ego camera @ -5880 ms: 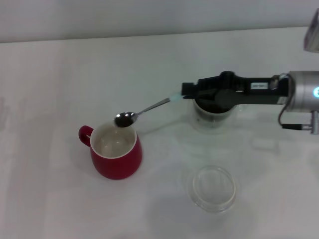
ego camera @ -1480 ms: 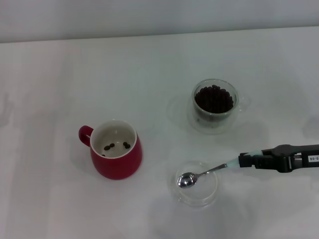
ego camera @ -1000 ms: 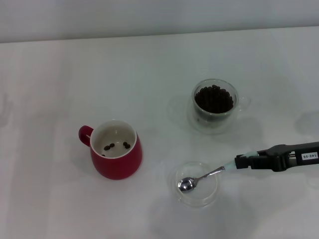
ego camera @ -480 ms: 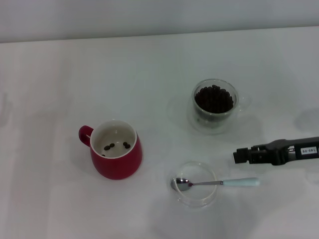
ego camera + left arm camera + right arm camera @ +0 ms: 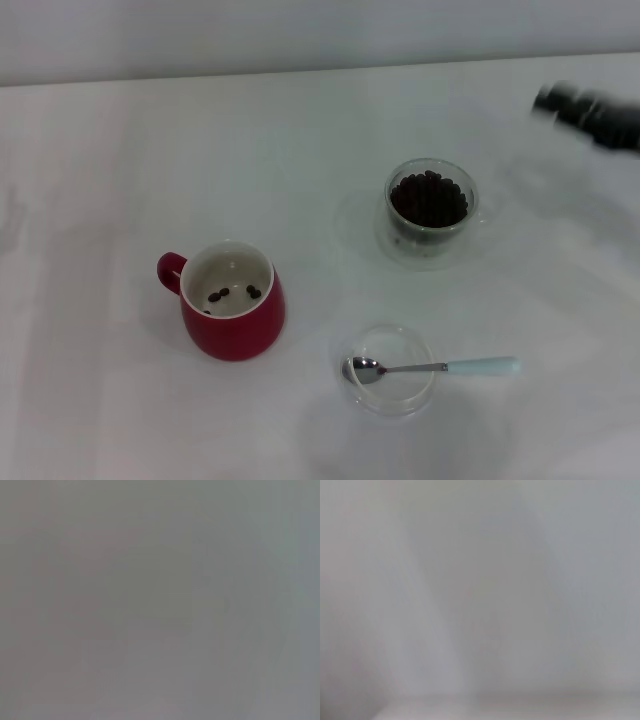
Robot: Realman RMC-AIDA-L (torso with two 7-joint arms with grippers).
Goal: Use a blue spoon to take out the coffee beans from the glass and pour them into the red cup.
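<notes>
The blue spoon [image 5: 432, 368] lies free, its metal bowl inside a shallow clear dish [image 5: 392, 403] and its pale blue handle reaching out over the rim to the right. The glass [image 5: 431, 212] stands behind it on its saucer, heaped with coffee beans [image 5: 428, 198]. At the left is the red cup [image 5: 233, 318], with a few coffee beans [image 5: 233, 293] on its white bottom. My right gripper [image 5: 550, 101] is a dark blur at the far right, high above the table and well away from the spoon. The left arm is out of view. Both wrist views show only blank grey.
A white tabletop [image 5: 120, 150] runs back to a pale wall. The dish with the spoon sits near the front edge, between the red cup and the right side.
My right gripper carried the spoon from the red cup to the dish, let it go there, then pulled back to the far right. Beans now lie in the red cup.
</notes>
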